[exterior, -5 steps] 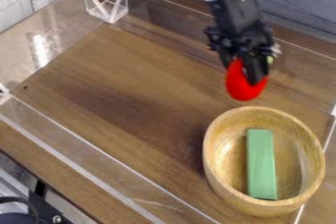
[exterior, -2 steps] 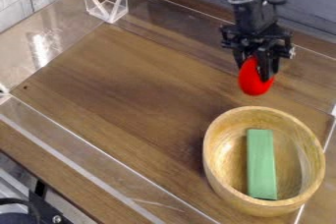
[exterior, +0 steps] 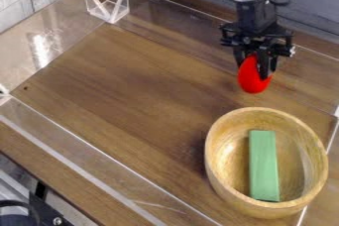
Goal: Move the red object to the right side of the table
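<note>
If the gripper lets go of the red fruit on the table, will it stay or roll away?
The red fruit looks rounded and smooth, so it may roll a little on the flat table. It seems stiff: it keeps its shape in the shut gripper. It is small, probably light, so the low clear wall should stop it.

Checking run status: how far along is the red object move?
Done: the red object is picked up, gripped in the gripper, which is shut on it, and it is already over the right part of the table, just beyond the wooden bowl holding the green block. In hand: carrying it there. Left: set it down on the tabletop and let go; whether it touches the wood yet is unclear.
</note>
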Robot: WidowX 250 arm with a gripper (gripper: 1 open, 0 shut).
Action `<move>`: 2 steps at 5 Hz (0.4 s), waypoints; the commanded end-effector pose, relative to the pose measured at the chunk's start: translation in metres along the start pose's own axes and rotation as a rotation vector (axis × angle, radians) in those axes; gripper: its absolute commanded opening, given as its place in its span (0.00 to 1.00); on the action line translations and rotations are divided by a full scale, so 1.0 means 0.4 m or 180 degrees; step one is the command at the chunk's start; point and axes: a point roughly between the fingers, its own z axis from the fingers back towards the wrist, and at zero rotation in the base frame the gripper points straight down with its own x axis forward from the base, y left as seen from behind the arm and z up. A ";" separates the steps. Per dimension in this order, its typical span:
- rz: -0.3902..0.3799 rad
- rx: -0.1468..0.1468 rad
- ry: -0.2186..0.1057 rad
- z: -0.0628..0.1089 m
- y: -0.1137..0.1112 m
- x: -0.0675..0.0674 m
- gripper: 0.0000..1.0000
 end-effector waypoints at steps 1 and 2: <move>0.0003 0.0050 -0.0185 0.042 0.006 0.027 0.00; 0.0063 0.0090 -0.0175 0.019 0.007 0.025 0.00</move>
